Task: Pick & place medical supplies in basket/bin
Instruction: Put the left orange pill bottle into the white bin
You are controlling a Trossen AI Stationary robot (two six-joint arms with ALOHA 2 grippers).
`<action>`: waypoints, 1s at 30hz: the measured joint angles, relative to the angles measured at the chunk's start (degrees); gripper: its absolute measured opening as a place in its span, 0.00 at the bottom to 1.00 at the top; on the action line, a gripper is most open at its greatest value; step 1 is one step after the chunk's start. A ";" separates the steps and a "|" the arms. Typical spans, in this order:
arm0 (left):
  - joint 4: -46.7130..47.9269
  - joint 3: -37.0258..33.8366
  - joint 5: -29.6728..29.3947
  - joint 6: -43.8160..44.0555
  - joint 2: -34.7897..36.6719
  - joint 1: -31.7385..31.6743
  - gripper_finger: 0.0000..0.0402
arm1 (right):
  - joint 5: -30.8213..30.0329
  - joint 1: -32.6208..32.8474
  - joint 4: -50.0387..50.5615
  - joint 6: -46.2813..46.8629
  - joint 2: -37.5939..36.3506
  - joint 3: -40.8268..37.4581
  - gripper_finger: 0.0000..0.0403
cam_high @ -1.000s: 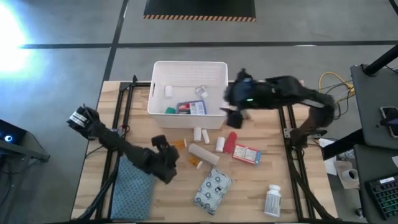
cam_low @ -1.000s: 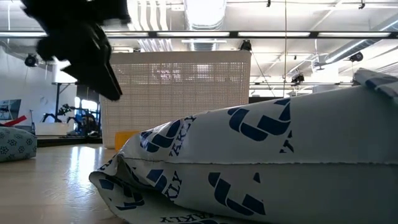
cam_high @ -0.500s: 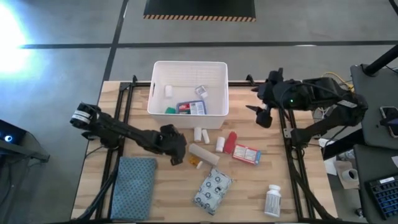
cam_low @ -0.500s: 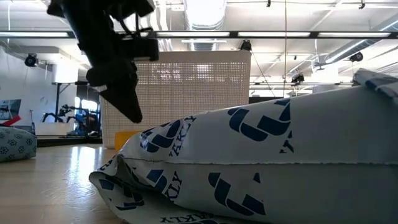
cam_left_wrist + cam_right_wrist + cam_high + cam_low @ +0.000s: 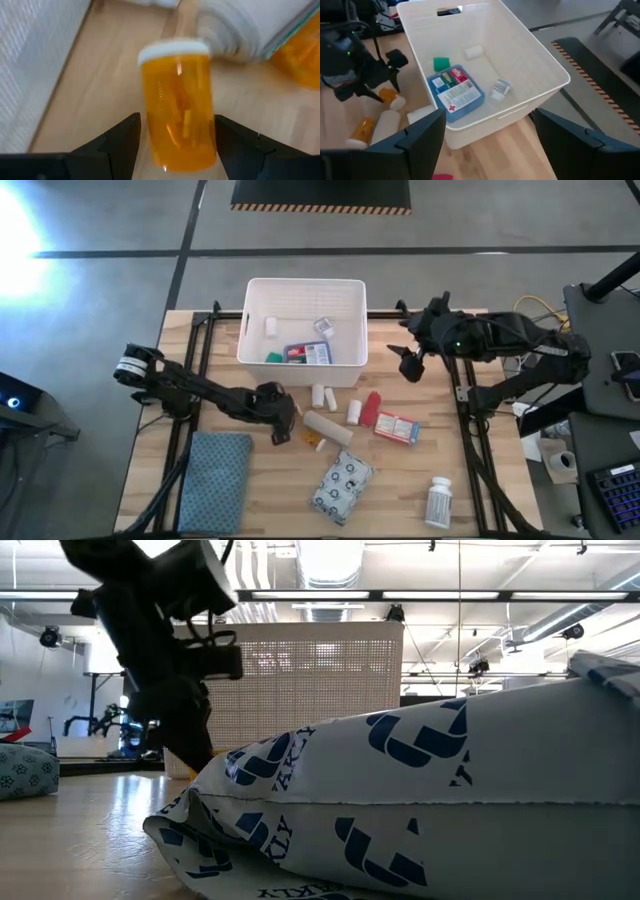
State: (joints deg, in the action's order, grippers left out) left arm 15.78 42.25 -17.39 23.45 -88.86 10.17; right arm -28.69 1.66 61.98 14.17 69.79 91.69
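My left gripper (image 5: 278,408) (image 5: 176,118) is open and low over the table near the bin's left near corner. Its fingers stand on either side of an orange vial (image 5: 177,107) that lies on the wood, white cap pointing away. In the low view the left gripper (image 5: 175,730) hangs in front of the white ribbed bin (image 5: 290,690). The bin (image 5: 258,345) holds a blue-white pouch (image 5: 456,92), a green item and small white pieces. My right gripper (image 5: 410,365) (image 5: 489,114) is open and empty, in the air right of the bin. My left gripper has one finger (image 5: 120,142) on each side of the orange vial's body (image 5: 150,125), coming along the lying vial from its bottom end. I cannot tell whether the fingers touch it. The vial rests on the table.
Loose on the table: small white bottles (image 5: 324,396), a white roll (image 5: 328,427), a red tube (image 5: 371,408), a red-white box (image 5: 396,427), a patterned packet (image 5: 342,485), a white bottle (image 5: 438,502) and a second orange vial (image 5: 362,131). The blue-grey cloth (image 5: 215,470) lies near left.
My left gripper has moved from above the cloth's far edge toward the far side and the right, and has come down around the orange vial. My right gripper has swung from the bin's right near corner toward the table's right edge, then eased back a little.
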 joint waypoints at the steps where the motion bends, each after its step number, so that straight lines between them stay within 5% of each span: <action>1: -0.10 -0.50 -0.03 0.69 0.00 -0.04 0.55 | 0.05 -0.14 0.01 0.67 0.08 0.01 0.73; 12: -1.35 -2.46 -1.57 4.51 -0.01 -0.09 0.40 | -2.87 -1.02 -1.03 1.99 0.14 0.07 0.71; 22: -3.28 1.39 -3.84 -0.61 -0.09 -0.18 0.40 | -3.02 -0.97 -0.98 1.97 0.14 0.10 0.68; 30: 7.27 13.41 -4.18 -1.57 -0.07 1.12 0.39 | -2.99 -0.97 -0.79 0.92 0.14 0.12 0.65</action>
State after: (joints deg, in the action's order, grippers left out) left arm 23.05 55.66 -21.57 21.88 -88.92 11.29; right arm -31.68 0.69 61.18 15.09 69.93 91.81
